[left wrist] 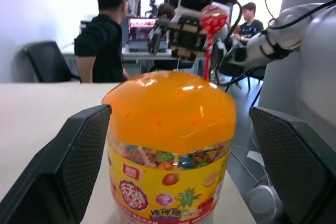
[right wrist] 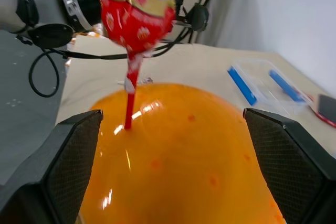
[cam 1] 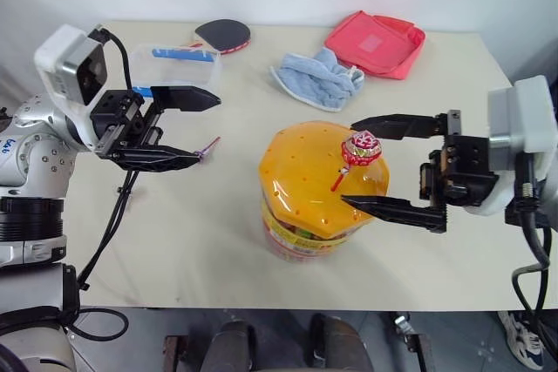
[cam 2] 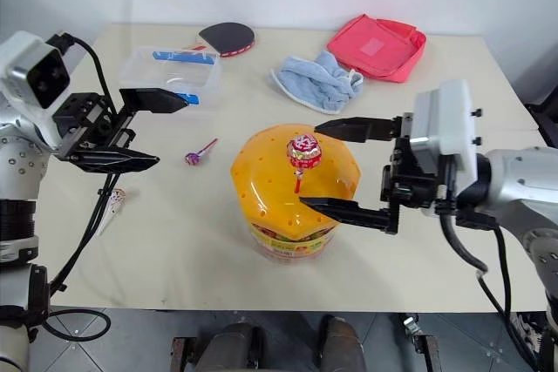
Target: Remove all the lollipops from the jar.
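The jar [cam 1: 318, 193] stands upright near the front-middle of the table [cam 1: 436, 111], its domed orange lid [cam 2: 292, 176] closed on top. One lollipop [cam 1: 361, 150] stands in a hole of the lid, red stick down, wrapped head up. A second lollipop [cam 2: 193, 158] lies flat on the table to the left of the jar, well apart from it. A third, pale-wrapped one [cam 2: 116, 199] lies further left, near the table edge.

The right gripper [cam 1: 370, 163] is level and points left; its jaws are spread wide, one finger on each side of the standing lollipop, touching neither it nor the lid. It grasps nothing.

The left gripper [cam 1: 196, 128] hangs above the table left of the jar, pointing right toward it, jaws spread wide and empty.

At the rear of the table lie a clear box [cam 1: 179, 63], a paddle [cam 1: 224, 35], a blue towel [cam 1: 318, 76] and a pink pouch [cam 1: 377, 43].
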Available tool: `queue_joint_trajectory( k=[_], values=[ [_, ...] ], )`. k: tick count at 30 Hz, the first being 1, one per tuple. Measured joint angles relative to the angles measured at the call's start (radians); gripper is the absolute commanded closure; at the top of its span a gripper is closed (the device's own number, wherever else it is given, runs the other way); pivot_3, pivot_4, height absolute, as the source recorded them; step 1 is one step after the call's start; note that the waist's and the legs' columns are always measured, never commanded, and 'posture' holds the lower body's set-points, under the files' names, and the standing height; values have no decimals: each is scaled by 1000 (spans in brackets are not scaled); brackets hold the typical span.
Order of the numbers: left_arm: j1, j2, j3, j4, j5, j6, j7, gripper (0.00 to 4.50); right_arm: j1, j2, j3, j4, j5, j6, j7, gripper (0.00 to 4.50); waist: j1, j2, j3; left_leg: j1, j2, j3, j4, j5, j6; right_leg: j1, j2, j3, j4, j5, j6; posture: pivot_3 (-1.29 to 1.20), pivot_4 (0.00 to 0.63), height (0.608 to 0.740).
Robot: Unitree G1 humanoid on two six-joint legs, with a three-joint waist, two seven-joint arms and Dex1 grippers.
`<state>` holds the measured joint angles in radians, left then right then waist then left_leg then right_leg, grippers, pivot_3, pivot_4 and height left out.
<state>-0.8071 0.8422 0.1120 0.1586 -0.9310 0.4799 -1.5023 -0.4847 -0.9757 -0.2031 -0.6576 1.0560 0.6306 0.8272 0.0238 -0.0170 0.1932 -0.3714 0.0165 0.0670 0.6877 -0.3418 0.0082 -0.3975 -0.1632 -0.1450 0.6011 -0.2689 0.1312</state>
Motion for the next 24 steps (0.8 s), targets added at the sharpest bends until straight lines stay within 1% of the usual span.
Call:
queue_joint_trajectory(
  k=[3, 6, 13, 15, 17, 18, 24],
  values=[
    [22, 1, 32, -32, -25, -16, 0, 22, -26, 11, 38, 1, -17, 3, -2, 0, 0, 0, 0, 0, 0, 0, 0, 0, 0, 0, 0, 0, 0, 0, 0, 0, 150, 740],
    [69, 17, 36, -69, -26, -23, 0, 0, -50, 12, 46, 13, -20, 8, 4, 640, -2, 0, 0, 0, 0, 0, 0, 0, 0, 0, 0, 0, 0, 0, 0, 0, 150, 740],
    [134, 22, 81, -120, -30, -23, 0, 0, -79, 16, 53, 32, -13, 27, 44, 2970, -1, 0, 0, 0, 0, 0, 0, -1, 1, 0, 0, 0, 0, 0, 0, 0, 150, 740],
    [150, 17, 90, -140, -40, -22, 0, 0, -103, 20, 62, 36, -12, 28, 61, 3717, -2, 0, 0, 0, 0, 0, 0, -1, 1, 0, 0, 0, 0, 0, 0, 0, 150, 740],
    [153, 8, 95, -152, -45, -20, 0, 0, -114, 23, 65, 38, -12, 29, 74, 4338, -1, 0, 0, 0, 0, 0, 0, -1, 1, 0, 0, 0, 0, 0, 0, 0, 150, 740],
    [154, 7, 101, -153, -47, -19, 0, 0, -120, 25, 66, 40, -8, 29, 81, 4466, -2, 0, 0, 0, 0, 0, 0, -1, 1, 0, 0, 0, 0, 0, 0, 0, 150, 740],
    [153, -4, 112, -155, -53, -12, 0, 0, -170, 44, 66, 80, -2, 40, 88, 4466, -3, 0, 0, 0, 0, 0, 0, -1, 1, 0, 0, 0, 0, 0, 0, 0, 150, 740]
  ],
)
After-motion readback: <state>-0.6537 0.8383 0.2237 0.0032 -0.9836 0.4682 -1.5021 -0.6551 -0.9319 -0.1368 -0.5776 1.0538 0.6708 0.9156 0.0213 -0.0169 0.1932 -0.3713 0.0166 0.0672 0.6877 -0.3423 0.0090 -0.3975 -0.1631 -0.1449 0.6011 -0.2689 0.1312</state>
